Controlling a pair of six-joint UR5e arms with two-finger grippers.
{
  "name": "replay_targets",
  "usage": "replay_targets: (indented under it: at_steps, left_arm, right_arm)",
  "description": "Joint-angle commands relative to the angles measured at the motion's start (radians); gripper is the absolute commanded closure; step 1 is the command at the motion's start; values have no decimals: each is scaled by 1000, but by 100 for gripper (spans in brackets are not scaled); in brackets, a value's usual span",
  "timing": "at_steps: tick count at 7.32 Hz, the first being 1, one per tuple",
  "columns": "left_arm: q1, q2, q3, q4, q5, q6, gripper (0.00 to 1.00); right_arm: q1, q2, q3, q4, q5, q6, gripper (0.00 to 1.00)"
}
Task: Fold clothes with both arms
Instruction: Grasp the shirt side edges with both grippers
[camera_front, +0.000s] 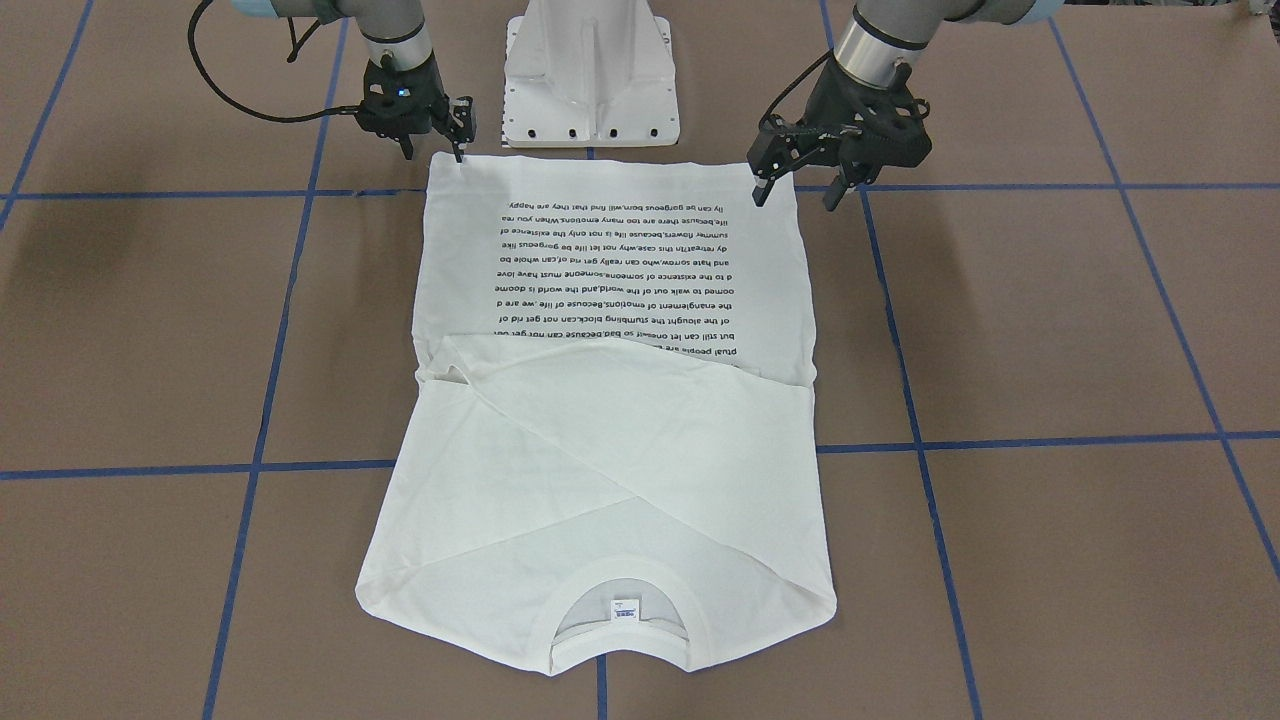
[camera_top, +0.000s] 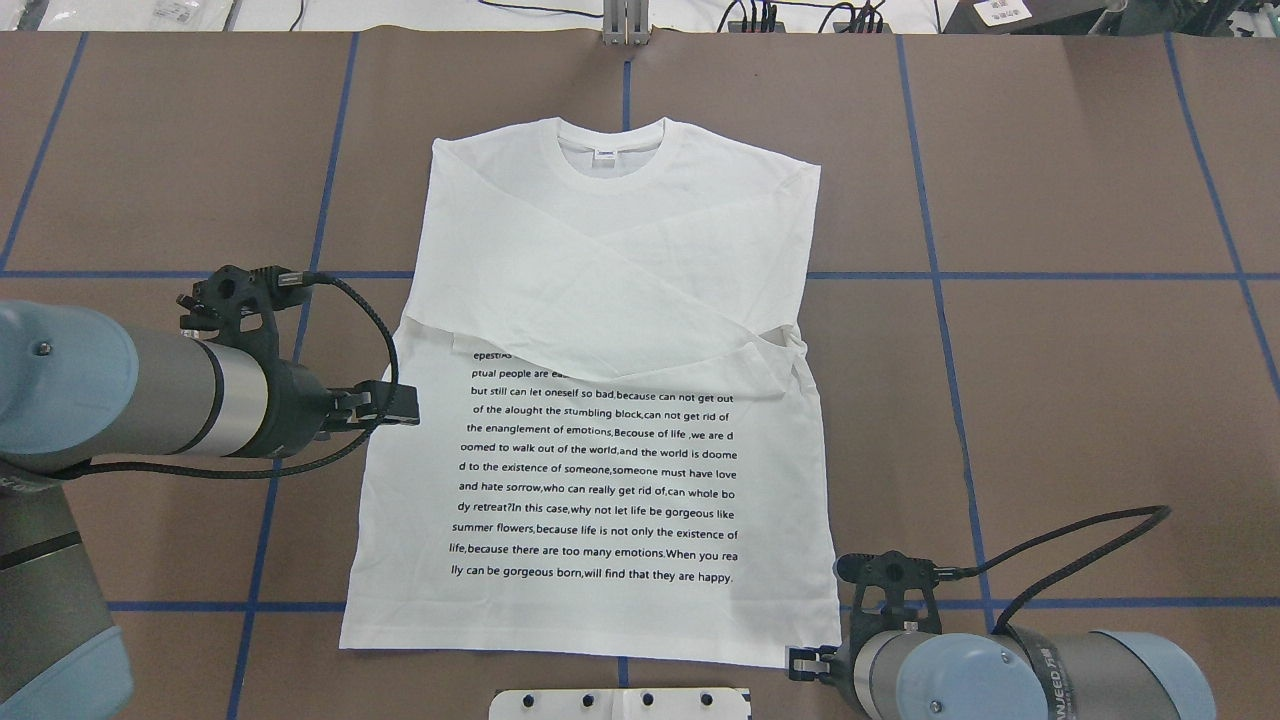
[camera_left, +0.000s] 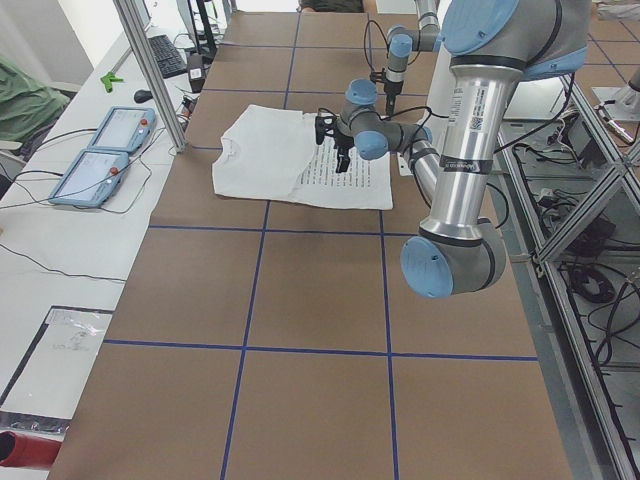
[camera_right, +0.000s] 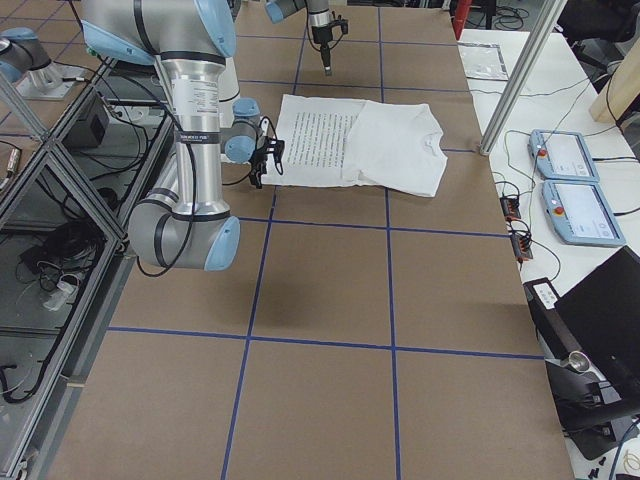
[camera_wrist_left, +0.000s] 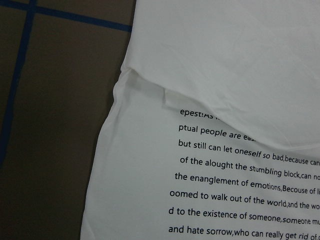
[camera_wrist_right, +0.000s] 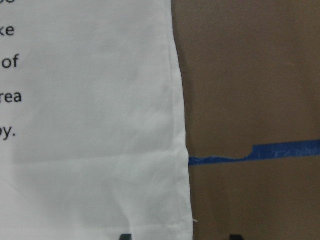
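Grippers (camera_front: 795, 198) (camera_front: 435, 152) downward at T-shirt's (camera_front: 600, 450) opposite edges

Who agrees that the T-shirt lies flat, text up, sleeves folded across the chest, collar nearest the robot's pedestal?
Not right. The T-shirt lies flat, text up, sleeves folded across the chest, but its collar is at the end farthest from the pedestal; the hem is nearest it. The overhead exterior view shows this.

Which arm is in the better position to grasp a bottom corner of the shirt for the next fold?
Right, probably. The right gripper sits low at the hem corner of the shirt, jaws open astride the side edge. The left gripper, also open, hangs higher; its camera sees the folded sleeve.
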Motion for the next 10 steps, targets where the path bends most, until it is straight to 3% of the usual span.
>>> replay_targets:
  at_steps: [1,3,8,10]
  left_arm:
    - [0,1,0,0,1,0,1]
    - [0,3,0,0,0,0,1]
    - [0,-3,0,0,1,-2,1]
    - [2,-5,0,0,2,-2,1]
  right_arm:
    - [-3,6,-7,0,2,0,35]
    - [0,8,0,0,27,0,45]
    - [42,11,-6,-2,27,-11,43]
    - [50,12,-12,0,27,-14,36]
